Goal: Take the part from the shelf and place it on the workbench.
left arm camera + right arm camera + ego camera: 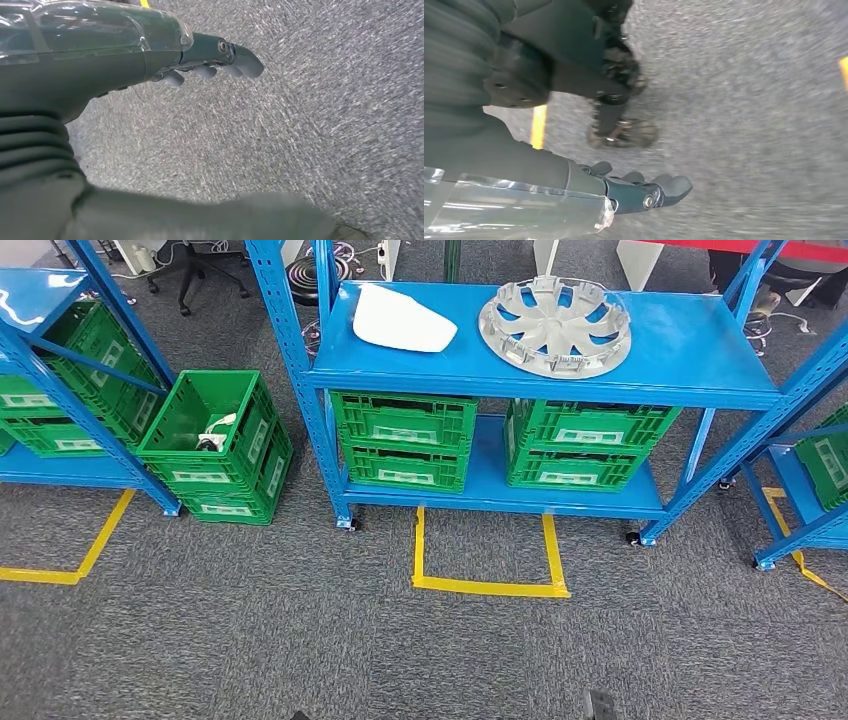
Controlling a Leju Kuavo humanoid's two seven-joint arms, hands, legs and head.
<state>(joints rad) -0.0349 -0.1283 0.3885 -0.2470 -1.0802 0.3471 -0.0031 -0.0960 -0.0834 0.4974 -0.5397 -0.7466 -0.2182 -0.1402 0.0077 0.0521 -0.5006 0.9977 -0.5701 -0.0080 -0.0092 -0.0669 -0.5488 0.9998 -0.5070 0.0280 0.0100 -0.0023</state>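
grey carpet [300,640] lies nearest my head camera, marked with a three-sided outline of yellow tape [488,585] just in front of the middle shelf unit. a second run of yellow tape [70,570] lies to the left on the same carpet.

behind the outline stands a blue metal shelf unit [700,360] on castors. on its upper deck i see two parts: a white curved panel [400,320] toward the left and a silver wheel cover [555,325] toward the right, well apart from each other. i cannot tell which of the two is the task part; both rest on the shelf. on the lower deck sit two stacks of green crates, one left [405,440] and one right [585,445]. another stack of green crates [215,445] stands on the floor to the left of the unit, its top crate open with a small white item inside. further blue shelving with green crates stands at the far left [60,390] and far right [810,460].

left hand [200,65]: in the left wrist view it hangs over the carpet, fingers [245,60] loosely curved and apart from the thumb, holding nothing and touching nothing.

right hand [634,192]: in the right wrist view it hangs over the carpet, fingers [674,186] loosely curved, holding nothing and touching nothing.
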